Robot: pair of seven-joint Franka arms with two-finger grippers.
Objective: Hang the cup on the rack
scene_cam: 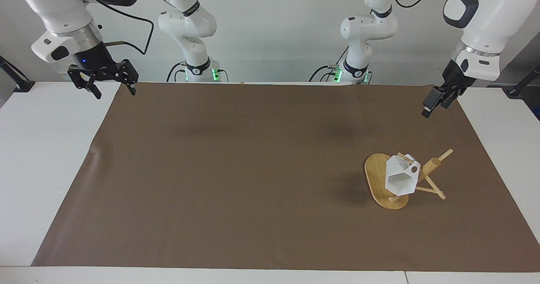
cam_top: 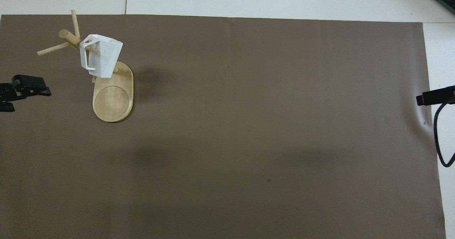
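Observation:
The white faceted cup [scene_cam: 398,180] hangs by its handle on a peg of the bamboo rack [scene_cam: 376,176], mouth tilted sideways. Both also show in the overhead view: the cup [cam_top: 103,56] and the rack's oval base [cam_top: 113,98]. My left gripper [scene_cam: 434,104] is open and empty, raised over the brown mat's edge at the left arm's end, well apart from the rack; it also shows in the overhead view [cam_top: 21,97]. My right gripper [scene_cam: 113,90] is open and empty, raised over the mat's corner at the right arm's end.
A brown mat [scene_cam: 236,170] covers most of the white table [scene_cam: 46,149]. The rack stands on the mat toward the left arm's end. Two more arm bases [scene_cam: 198,71] stand at the robots' edge of the table.

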